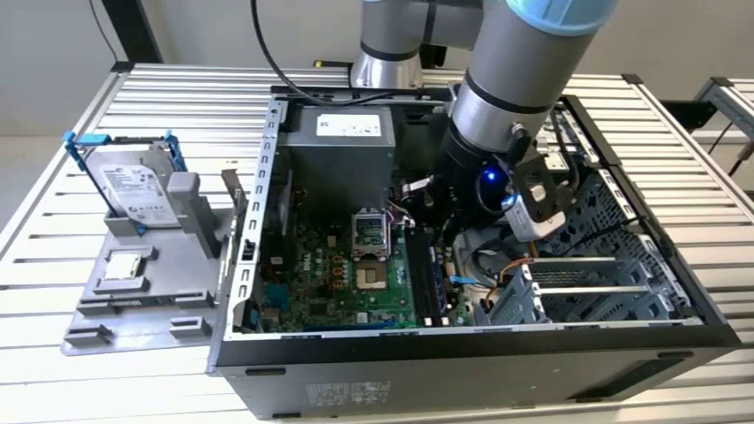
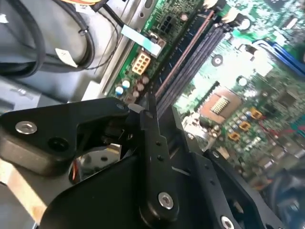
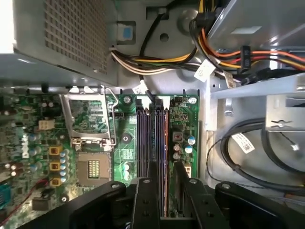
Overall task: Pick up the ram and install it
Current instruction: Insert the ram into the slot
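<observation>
One gripper (image 3: 161, 183) sits low inside the open PC case (image 1: 471, 353), right over the mobo (image 1: 342, 283) memory slots (image 3: 151, 138). Fingers (image 3: 152, 176) spread open, over the ram (image 3: 165, 157), which stands on edge in the slot row beside the CPU socket (image 3: 90, 167). HDD (image 1: 136, 190) rests on the grey stand (image 1: 141, 291) outside the case, at the exterior view's left.

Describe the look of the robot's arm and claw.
The arm is a thick silver-grey tube with a pale blue ring at its joint and a black cable trailing behind. Its wrist is black with a small blue light. The claw has matt black fingers joined by silver screws.
</observation>
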You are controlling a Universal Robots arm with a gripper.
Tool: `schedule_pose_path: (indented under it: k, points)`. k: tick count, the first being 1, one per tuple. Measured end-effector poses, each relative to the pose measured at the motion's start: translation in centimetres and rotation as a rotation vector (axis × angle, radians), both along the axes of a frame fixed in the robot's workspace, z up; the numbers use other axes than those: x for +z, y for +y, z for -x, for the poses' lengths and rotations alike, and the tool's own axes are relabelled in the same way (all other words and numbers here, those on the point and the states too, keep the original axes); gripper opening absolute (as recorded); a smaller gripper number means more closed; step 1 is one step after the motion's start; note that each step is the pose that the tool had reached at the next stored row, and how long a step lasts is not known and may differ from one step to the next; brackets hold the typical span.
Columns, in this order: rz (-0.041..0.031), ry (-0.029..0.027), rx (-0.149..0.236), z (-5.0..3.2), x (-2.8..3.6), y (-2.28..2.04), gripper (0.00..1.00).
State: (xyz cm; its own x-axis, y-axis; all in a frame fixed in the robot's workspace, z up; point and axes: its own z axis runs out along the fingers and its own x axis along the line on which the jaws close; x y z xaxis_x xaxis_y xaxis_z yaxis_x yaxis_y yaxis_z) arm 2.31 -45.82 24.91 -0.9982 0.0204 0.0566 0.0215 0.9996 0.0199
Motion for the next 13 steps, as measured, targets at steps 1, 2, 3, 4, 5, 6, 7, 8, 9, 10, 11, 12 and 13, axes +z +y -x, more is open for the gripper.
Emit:
schedule_pose_path:
  k: [1,2,3,4,5,6,7,8,9,10,11,12,13]
  points:
    - [-0.0002,0.0003,0.000,0.00,0.37,0.01,1.00]
    - [-0.0001,0.0004,0.000,0.01,0.46,0.00,1.00]
    - [-0.0003,0.0004,0.000,0.01,0.46,0.01,1.00]
    - [-0.0005,0.0004,0.000,0.01,0.45,0.01,1.00]
    - [-0.0004,0.0004,0.000,0.01,0.45,0.01,1.00]
    - [-0.0004,0.0004,0.000,0.01,0.46,0.01,0.00]
    - [-0.0004,0.0004,0.000,0.01,0.46,0.01,0.00]
    - [-0.0003,0.0004,0.000,0.01,0.46,0.00,0.00]
    - [-0.0003,0.0004,0.000,0.01,0.46,0.00,0.00]
    - [-0.0003,0.0004,0.000,0.01,0.46,0.00,0.00]
    - [-0.0004,0.0004,0.000,0.01,0.46,0.01,0.00]
    - [-0.0004,0.0004,0.000,0.01,0.46,0.01,0.00]
    - [-0.0005,0.0004,0.000,0.01,0.46,0.00,0.00]
